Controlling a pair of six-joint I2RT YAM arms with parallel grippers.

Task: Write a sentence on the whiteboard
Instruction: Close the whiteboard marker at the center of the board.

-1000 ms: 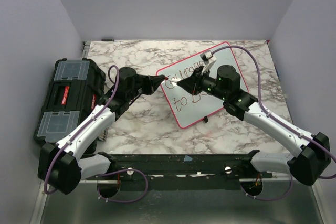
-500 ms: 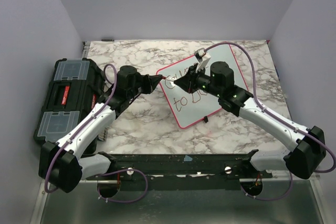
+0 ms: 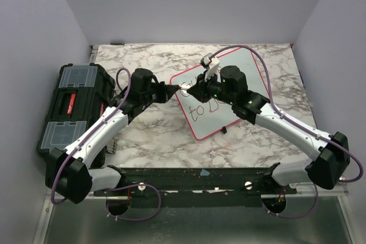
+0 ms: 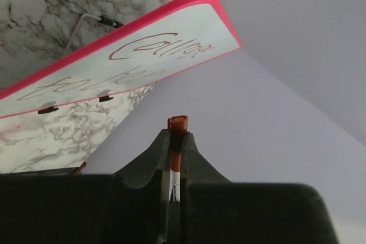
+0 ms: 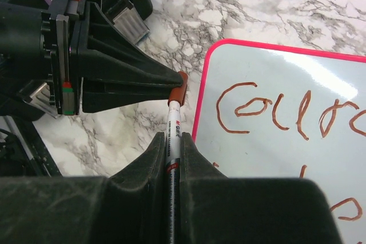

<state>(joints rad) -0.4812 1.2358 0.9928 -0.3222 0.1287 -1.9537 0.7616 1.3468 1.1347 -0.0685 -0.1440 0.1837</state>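
Note:
The whiteboard [image 3: 229, 92] lies tilted on the marble table, pink-rimmed, and it also fills the right of the right wrist view [image 5: 286, 164]. The sentence [image 5: 286, 112] is brown-red marker lettering in two lines, also visible in the left wrist view [image 4: 160, 52]. My right gripper [image 5: 173, 138] is shut on a white marker's barrel [image 5: 175, 124]. My left gripper [image 4: 177, 132] is shut on the red-brown cap [image 4: 178, 123], which sits over the marker's end [image 5: 180, 88]. Both grippers meet just off the board's left edge [image 3: 182, 90].
A black toolbox [image 3: 71, 107] with clear lid compartments stands at the table's left edge, beside the left arm. Grey walls close in the back and sides. A black rail [image 3: 200, 176] runs along the front between the arm bases.
My right arm has shifted slightly left, with the marker's end still at the cap in my left gripper. The left gripper barely moved.

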